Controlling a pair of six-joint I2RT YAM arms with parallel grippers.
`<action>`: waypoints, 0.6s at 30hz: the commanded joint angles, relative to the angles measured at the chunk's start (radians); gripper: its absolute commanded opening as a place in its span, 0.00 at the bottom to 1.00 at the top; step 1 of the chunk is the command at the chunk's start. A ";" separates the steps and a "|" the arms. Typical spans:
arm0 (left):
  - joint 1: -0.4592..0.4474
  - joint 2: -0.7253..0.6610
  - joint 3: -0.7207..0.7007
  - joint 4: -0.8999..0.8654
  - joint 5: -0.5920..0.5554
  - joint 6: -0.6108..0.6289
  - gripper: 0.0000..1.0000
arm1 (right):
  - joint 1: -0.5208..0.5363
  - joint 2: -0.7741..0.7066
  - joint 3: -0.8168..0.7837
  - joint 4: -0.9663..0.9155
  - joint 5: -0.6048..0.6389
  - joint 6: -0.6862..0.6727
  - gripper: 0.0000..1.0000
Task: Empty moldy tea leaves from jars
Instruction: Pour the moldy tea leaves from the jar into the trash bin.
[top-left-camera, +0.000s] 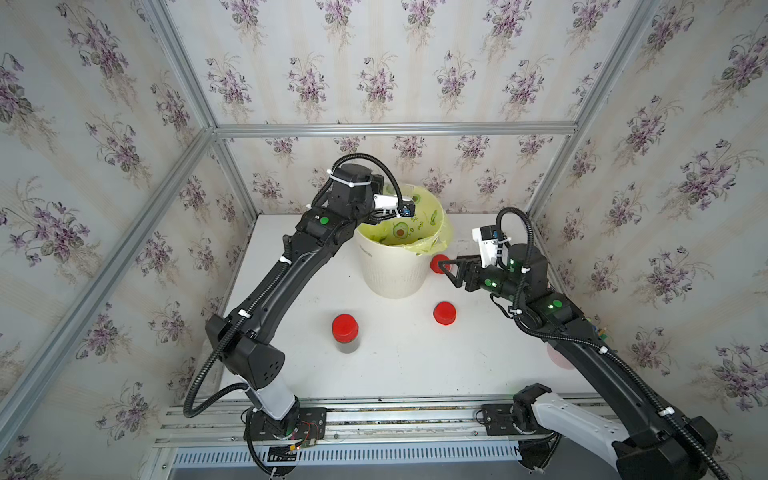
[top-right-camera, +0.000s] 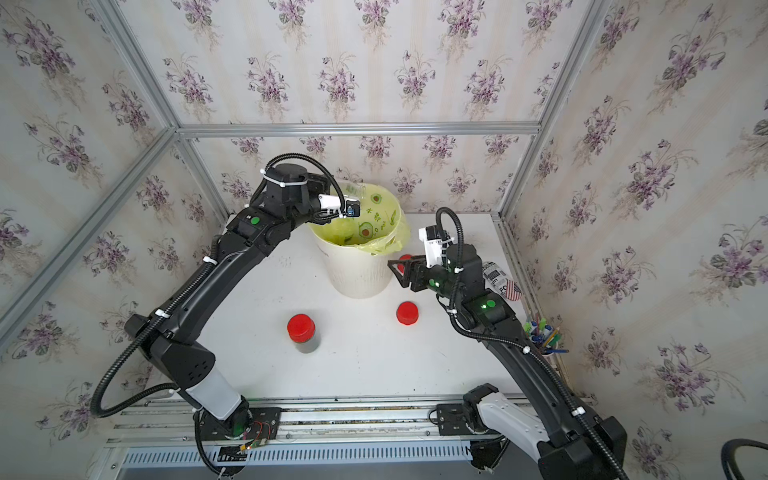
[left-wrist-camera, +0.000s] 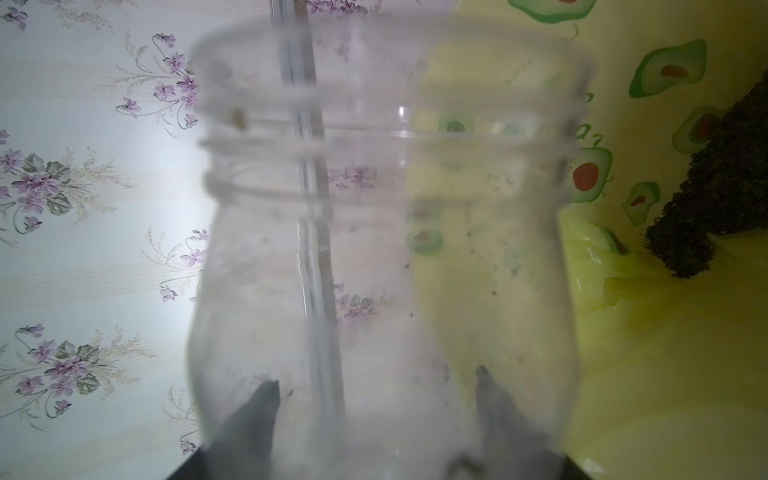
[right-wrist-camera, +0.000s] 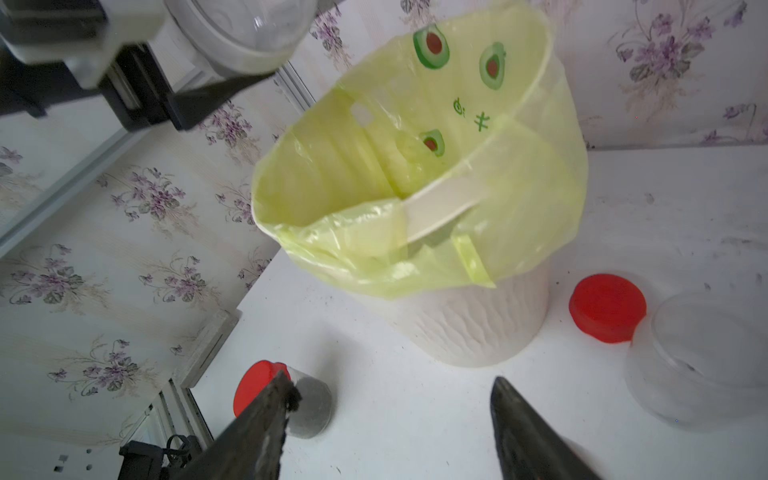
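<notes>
My left gripper (left-wrist-camera: 376, 378) is shut on a clear jar (left-wrist-camera: 382, 232) with no lid, held tipped over the white bin (top-left-camera: 390, 274) with its yellow-green liner (left-wrist-camera: 665, 332). The jar looks empty apart from a few specks. A dark heap of tea leaves (left-wrist-camera: 727, 178) lies inside the liner. In both top views a full jar (top-left-camera: 345, 332) with a red lid stands on the table's front. My right gripper (top-left-camera: 449, 274) hangs open and empty to the right of the bin. In the right wrist view, a second empty jar (right-wrist-camera: 702, 361) lies beside a red lid (right-wrist-camera: 606, 307).
Another loose red lid (top-left-camera: 444, 312) lies on the white table (top-left-camera: 399, 365) in front of the bin. A cup of pens (top-right-camera: 542, 332) and a printed packet (top-right-camera: 500, 278) sit at the table's right edge. Wallpapered walls and aluminium rails enclose the table.
</notes>
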 joint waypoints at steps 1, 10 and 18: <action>0.003 -0.024 -0.039 0.022 0.082 -0.077 0.73 | -0.003 0.031 0.063 0.089 -0.026 0.015 0.68; 0.017 -0.057 -0.084 0.041 0.127 -0.108 0.73 | -0.005 0.209 0.236 0.164 -0.170 0.047 0.58; 0.019 -0.059 -0.088 0.043 0.136 -0.105 0.73 | -0.007 0.321 0.330 0.224 -0.271 0.068 0.52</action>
